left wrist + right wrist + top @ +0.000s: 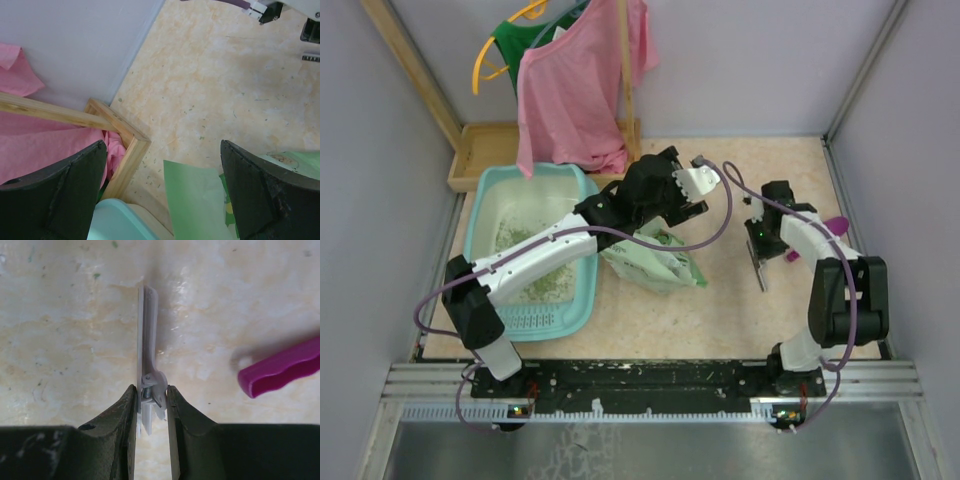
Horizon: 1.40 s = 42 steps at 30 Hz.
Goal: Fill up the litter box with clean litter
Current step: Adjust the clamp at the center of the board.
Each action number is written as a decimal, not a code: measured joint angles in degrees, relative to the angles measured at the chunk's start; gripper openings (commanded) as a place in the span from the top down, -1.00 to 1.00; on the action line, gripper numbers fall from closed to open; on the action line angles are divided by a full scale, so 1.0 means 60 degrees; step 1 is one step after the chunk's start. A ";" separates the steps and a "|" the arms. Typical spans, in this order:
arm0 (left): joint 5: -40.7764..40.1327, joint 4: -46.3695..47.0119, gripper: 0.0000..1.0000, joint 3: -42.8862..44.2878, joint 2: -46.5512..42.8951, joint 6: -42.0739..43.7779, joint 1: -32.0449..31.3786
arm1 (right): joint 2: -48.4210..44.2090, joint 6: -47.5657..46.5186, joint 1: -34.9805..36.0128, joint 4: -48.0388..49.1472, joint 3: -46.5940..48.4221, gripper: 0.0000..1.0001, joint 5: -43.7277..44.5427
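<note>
The light-teal litter box (480, 205) lies at the left, and my left arm reaches across it. Olive-green clean litter (548, 287) covers part of its whitish base. My left gripper (695, 188) hovers past the box's far right corner, open and holding nothing. In the left wrist view this gripper (162, 145) spans a corner of the litter box (112, 220) and the top edge of a pale green bag (195, 200). My right gripper (150, 390) is shut on a long grey spring clip (147, 335), held just above the floor, with the clip (758, 266) pointing toward the near edge.
The pale green bag (655, 260) lies beside the box's right side. A magenta scoop (834, 224) rests right of my right gripper, its handle (280, 371) close by. A wooden tray (125, 150) and a hanging pink shirt (580, 80) stand behind the box. Walls close in on three sides.
</note>
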 measured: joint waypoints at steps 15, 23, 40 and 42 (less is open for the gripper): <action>0.0007 -0.0007 -0.98 0.0044 0.0087 0.0000 0.0000 | -0.0295 0.0000 -0.0004 0.0499 0.0018 0.51 0.0412; 0.0004 -0.0011 -0.98 0.0044 0.0087 0.0000 0.0000 | -0.0124 0.0000 0.0000 0.0532 0.0018 0.43 0.0004; 0.0007 -0.0015 -0.98 0.0044 0.0200 0.0015 0.0000 | -0.0036 -0.0182 0.0066 0.0670 0.0000 0.03 0.0393; 0.0004 -0.0011 -0.98 0.0044 0.0204 0.0029 0.0000 | 0.0004 -0.0178 0.0066 0.0678 0.0000 0.03 0.0401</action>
